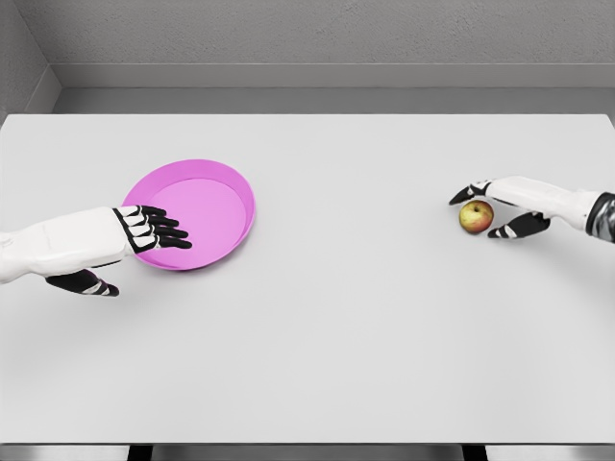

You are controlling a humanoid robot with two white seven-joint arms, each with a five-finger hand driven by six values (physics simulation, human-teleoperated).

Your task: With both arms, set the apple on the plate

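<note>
1. Tabletop (317,365) fills the near part of our view: flat, matte, pale grey, and bare in the near half.
2. Our left hand (144,235) comes in from the left with its fingers (165,230) laid over the near-left rim of the plate (216,197) and the thumb (91,284) lower on the near side. It is not a pinch on the rim: the hand is open and the plate lies flat on the table. We judge that this hand is there to steady or carry the plate while the other arm handles the fruit.
3. The plate is a shallow, round, glossy magenta dish with a raised lip, sitting on the left half of the table.
4. Our right hand (495,213) comes in from the right, well apart from the plate. Its fingers and thumb bracket the apple (476,216) from the far and near sides; they are still open around it, so we do not read this as a grasp yet.
5. The apple is small, round and smooth, yellow-green with a red blush, at table level on the right.
6. Farthest off, a plain grey wall (317,38) closes the scene.
</note>
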